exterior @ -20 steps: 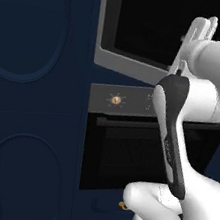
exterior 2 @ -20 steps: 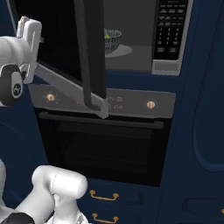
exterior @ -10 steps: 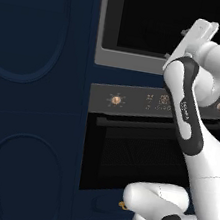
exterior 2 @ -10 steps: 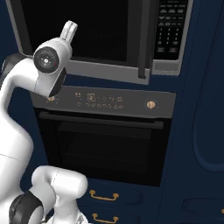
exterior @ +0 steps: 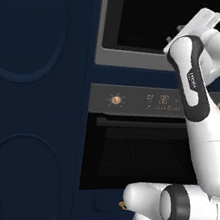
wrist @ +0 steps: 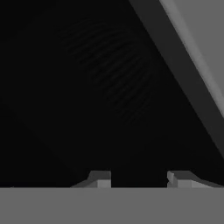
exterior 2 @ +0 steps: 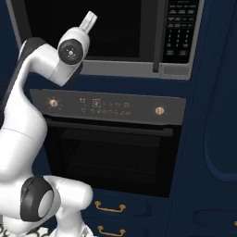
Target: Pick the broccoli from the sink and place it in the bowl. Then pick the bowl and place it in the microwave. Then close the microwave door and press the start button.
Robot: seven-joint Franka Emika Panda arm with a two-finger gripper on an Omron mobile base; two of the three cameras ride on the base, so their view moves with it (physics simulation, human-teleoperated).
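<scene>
The microwave door point(exterior 2: 92, 28) is shut, its black glass flush in the silver-grey frame of the microwave point(exterior: 130, 59). My gripper point(exterior 2: 91, 17) is raised against the left part of that door, and its tip point(exterior: 211, 15) touches or nearly touches the glass. In the hand view the gripper point(wrist: 140, 179) faces the dark glass at close range. Its two fingertips point(wrist: 100, 178) stand apart with nothing between them. A faint ribbed round shape, the bowl point(wrist: 113, 74), shows through the glass. The keypad point(exterior 2: 178, 32) sits to the right of the door handle point(exterior 2: 157, 37). The broccoli and the sink are out of view.
Below the microwave is an oven with gold knobs point(exterior 2: 159, 110), a control strip point(exterior: 159, 99) and a dark handle bar point(exterior 2: 111, 127). Navy cabinet fronts point(exterior: 28, 93) stand on both sides. Drawers with gold handles point(exterior 2: 110, 207) lie under the oven.
The microwave door swung from open to fully shut. My arm followed it in toward the glass, and the fingers have come closer together.
</scene>
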